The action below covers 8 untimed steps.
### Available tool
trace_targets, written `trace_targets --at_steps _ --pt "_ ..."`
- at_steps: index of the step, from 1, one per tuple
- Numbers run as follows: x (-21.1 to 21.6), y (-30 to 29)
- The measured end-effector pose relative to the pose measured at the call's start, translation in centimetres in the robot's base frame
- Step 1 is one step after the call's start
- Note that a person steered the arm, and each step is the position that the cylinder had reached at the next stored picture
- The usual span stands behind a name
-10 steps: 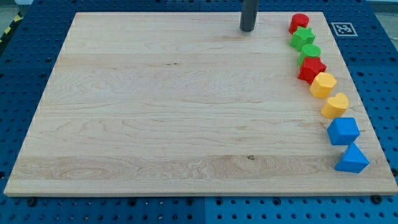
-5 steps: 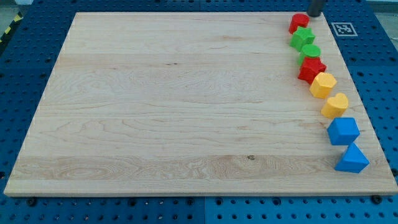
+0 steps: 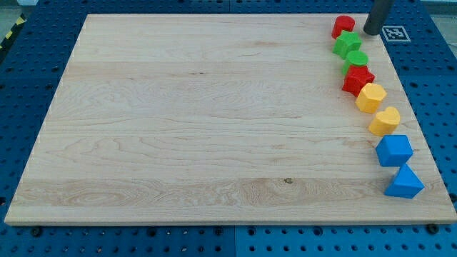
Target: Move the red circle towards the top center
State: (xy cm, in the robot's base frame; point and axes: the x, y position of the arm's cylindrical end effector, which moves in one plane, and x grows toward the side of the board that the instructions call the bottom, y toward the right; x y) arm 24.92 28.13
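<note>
Red circle (image 3: pixel 343 26): it sits at the table's top right corner, at the head of a column of blocks that runs down the view's right edge; it has not yet gone toward the top center.
My tip (image 3: pixel 373 32): it stands just to the view's right of the red circle, near it but apart, at the table's right edge. There is no hand, only a bare rod that holds nothing. Standing on the circle's far side from the center, it looks placed for a push toward the view's left.
Green star (image 3: pixel 348 43): it lies just below the red circle, seemingly touching it, so a push angled downward could drag it along.
Column below: a second green block (image 3: pixel 356 58), a red star (image 3: pixel 358 79), a yellow block (image 3: pixel 371 97), a yellow heart (image 3: pixel 385 121), a blue cube (image 3: pixel 394 150), and a blue triangle (image 3: pixel 405 181) follow in order.
Table (image 3: pixel 200 121): the wooden top is bare all the way to the top center, so the leftward path looks free.
</note>
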Motion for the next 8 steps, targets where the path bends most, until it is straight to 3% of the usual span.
trace_targets --at_steps 5,8 --pt "-0.4 -8.4" --pt "-2.1 -16.9"
